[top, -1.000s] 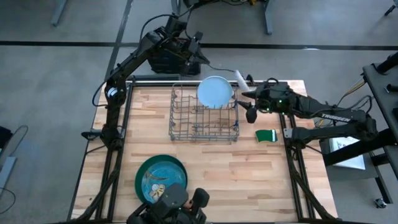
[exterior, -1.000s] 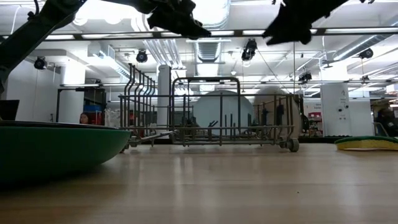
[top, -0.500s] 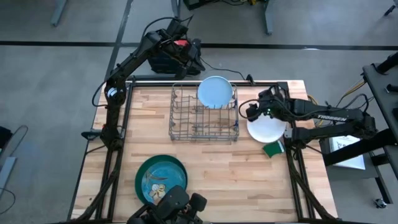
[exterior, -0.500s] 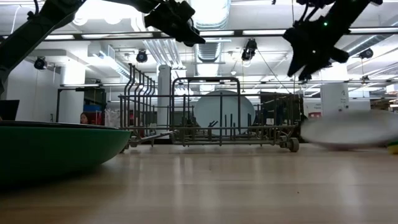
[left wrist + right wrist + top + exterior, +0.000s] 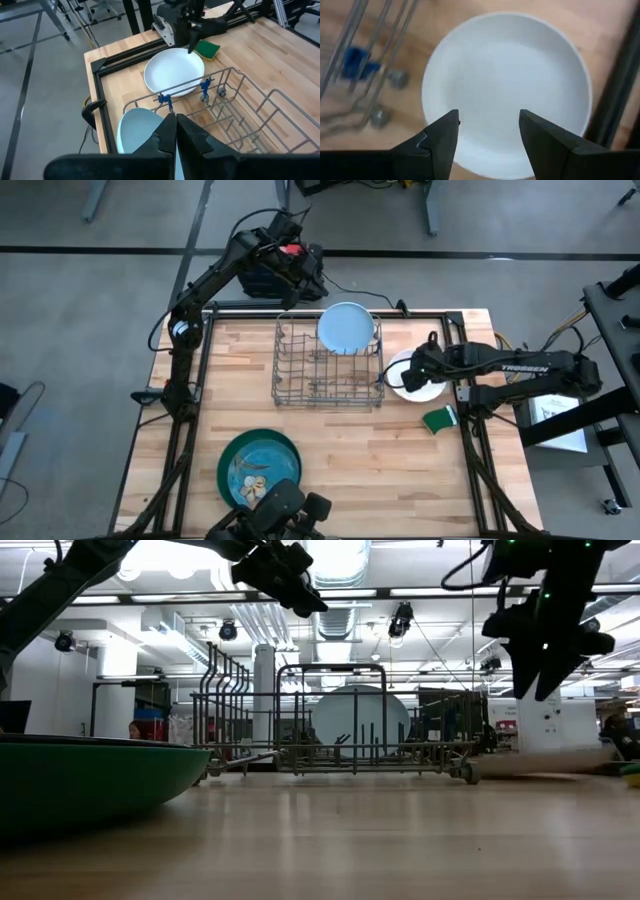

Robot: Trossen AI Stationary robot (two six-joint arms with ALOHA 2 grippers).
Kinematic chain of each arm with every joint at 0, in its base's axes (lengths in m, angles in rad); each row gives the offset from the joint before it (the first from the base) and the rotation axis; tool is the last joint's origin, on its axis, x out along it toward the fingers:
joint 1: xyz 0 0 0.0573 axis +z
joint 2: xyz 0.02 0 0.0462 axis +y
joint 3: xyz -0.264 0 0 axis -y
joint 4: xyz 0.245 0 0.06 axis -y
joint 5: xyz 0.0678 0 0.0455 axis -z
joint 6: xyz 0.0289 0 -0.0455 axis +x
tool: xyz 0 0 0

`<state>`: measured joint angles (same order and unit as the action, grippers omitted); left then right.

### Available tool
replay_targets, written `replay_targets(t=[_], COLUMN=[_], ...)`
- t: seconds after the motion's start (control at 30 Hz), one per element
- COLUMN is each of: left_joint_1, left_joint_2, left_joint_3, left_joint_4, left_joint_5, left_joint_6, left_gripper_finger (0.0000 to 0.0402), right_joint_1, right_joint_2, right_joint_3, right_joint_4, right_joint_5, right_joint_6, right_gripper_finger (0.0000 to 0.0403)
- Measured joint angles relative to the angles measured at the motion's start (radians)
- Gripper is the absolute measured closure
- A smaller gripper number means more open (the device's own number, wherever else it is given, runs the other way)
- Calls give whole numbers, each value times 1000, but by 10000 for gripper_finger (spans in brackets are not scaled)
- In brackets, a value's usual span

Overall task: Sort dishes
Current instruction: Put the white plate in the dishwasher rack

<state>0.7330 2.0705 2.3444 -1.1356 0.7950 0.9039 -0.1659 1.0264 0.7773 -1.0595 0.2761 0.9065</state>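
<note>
The white plate (image 5: 420,378) is lying flat on the table (image 5: 350,440), just right of the wire rack (image 5: 330,365). The right gripper (image 5: 412,373) is hanging above it with fingers wide apart — holding nothing. The pale blue plate (image 5: 346,327) is standing in the rack's far side. The left gripper (image 5: 293,292) — fingers pressed together, empty — is waiting beyond the far edge.

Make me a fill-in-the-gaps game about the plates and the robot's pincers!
1. The pale blue plate stands in the grey wire ____.
2. The right pincer hangs open above the ____ plate.
3. The left pincer is ____, behind the table.
4. The teal plate lies inside the bigger dark ____ plate.

Missing words: rack; white; shut; green
</note>
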Motion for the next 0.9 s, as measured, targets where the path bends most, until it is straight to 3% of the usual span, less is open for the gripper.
replay_targets(t=[0.2, 0.4, 0.9], left_joint_1=[0, 0, 0], left_joint_2=[0, 0, 0], left_joint_3=[-1, -1, -2], left_joint_4=[-30, -49, -51], left_joint_5=[0, 0, 0], left_joint_6=[0, 0, 0], left_gripper_finger=[401, 401, 401], right_joint_1=[51, 97, 136], right_joint_2=[50, 154, 437], right_joint_3=[-28, -91, -116], right_joint_4=[119, 220, 280], right_joint_5=[-106, -201, -131], right_joint_6=[-197, -251, -257], right_gripper_finger=[203, 204, 217])
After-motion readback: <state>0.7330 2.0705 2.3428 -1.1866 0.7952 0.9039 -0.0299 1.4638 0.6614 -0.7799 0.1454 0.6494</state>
